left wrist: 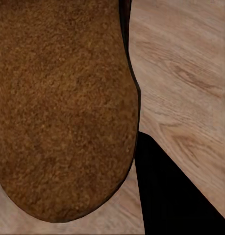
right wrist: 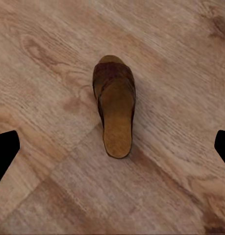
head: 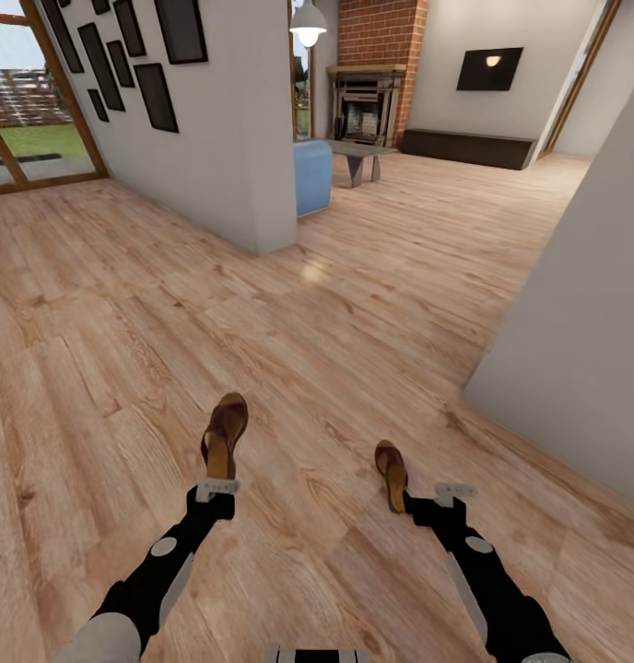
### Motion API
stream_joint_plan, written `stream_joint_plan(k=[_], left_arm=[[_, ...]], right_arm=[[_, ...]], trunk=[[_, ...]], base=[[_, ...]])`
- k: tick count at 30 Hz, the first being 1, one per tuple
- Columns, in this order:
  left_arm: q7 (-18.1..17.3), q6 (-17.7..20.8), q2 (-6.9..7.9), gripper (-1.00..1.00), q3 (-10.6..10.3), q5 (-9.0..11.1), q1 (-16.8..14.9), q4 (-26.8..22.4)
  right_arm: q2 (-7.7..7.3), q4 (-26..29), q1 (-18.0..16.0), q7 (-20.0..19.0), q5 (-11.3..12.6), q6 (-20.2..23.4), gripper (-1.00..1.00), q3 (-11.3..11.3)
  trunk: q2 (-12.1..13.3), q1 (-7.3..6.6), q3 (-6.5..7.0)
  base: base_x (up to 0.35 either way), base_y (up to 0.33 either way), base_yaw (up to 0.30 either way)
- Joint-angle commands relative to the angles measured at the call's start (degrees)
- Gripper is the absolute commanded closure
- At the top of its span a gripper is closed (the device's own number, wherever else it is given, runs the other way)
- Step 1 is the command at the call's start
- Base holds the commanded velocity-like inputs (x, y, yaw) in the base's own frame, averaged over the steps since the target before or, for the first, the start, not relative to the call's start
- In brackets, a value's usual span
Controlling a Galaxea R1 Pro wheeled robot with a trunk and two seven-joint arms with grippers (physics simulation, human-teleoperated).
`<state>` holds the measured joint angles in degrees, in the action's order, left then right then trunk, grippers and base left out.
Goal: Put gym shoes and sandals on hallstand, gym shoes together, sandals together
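Observation:
One brown sandal (head: 225, 431) hangs lifted off the corridor floor (head: 354, 331), heel end in my left gripper (head: 217, 488), which is shut on it. Its brown surface (left wrist: 63, 107) sits close against the left wrist camera, with one dark finger (left wrist: 171, 196) beside it. The other sandal (head: 391, 471) (right wrist: 114, 105) lies flat on the planks. My right gripper (head: 451, 495) (right wrist: 113, 147) hovers open above its heel end, fingertips (right wrist: 4, 152) spread wide on both sides. The gym shoes and the hallstand are out of view.
A white partition wall (head: 252, 138) with dark picture frames stands ahead left, and a grey wall (head: 584, 350) runs along the right. Beyond are a blue chair (head: 312, 175), a small table (head: 358, 158) and a brick fireplace (head: 368, 101). Open plank floor lies between.

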<state>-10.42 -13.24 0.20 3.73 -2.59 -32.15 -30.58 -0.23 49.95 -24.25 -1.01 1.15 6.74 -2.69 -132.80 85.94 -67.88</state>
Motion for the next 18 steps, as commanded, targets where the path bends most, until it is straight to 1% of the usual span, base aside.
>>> stream_joint_plan(k=[1, 2, 5, 7, 10, 18], left_arm=[[-0.44, 0.01, -0.13, 1.0, 0.4, -0.51, -0.07, -0.45], [-0.42, 0.46, -0.27, 1.0, 0.37, -0.52, -0.15, -1.24], [-0.46, 1.84, -0.69, 1.0, 0.3, -0.55, -0.23, -2.25], [-0.51, 2.86, -0.95, 1.0, 0.26, -0.56, -0.28, -2.7], [-0.55, 3.68, -1.15, 1.0, 0.25, -0.57, -0.3, -3.26], [-0.51, 4.12, -1.23, 1.0, 0.23, -0.58, -0.34, -3.6]], right_arm=[[0.05, 0.15, -0.04, -0.18, 0.1, 0.41, -1.0, 0.34], [0.07, 0.09, -0.1, -0.29, 0.09, 0.52, -1.0, 0.98], [0.04, -0.48, -0.15, -0.4, 0.04, 0.6, -1.0, 1.68], [-0.13, -0.98, -0.17, -0.44, 0.01, 0.62, -1.0, 1.85], [-0.55, -1.34, -0.18, -0.49, 0.04, 0.69, -1.0, 1.89], [-0.84, -1.96, -0.18, -0.48, 0.03, 0.66, -1.0, 1.91]], trunk=[[-0.01, 0.02, -0.05], [-0.01, 0.02, -0.05], [-0.01, 0.02, -0.05], [-0.01, 0.02, -0.05], [-0.01, 0.02, -0.05], [-0.01, 0.02, -0.05]], base=[[0.283, 0.0, 0.0], [0.293, 0.0, 0.0], [0.262, 0.0, 0.0], [0.152, 0.0, 0.0], [0.059, 0.0, 0.0], [0.053, -0.023, 0.0]])
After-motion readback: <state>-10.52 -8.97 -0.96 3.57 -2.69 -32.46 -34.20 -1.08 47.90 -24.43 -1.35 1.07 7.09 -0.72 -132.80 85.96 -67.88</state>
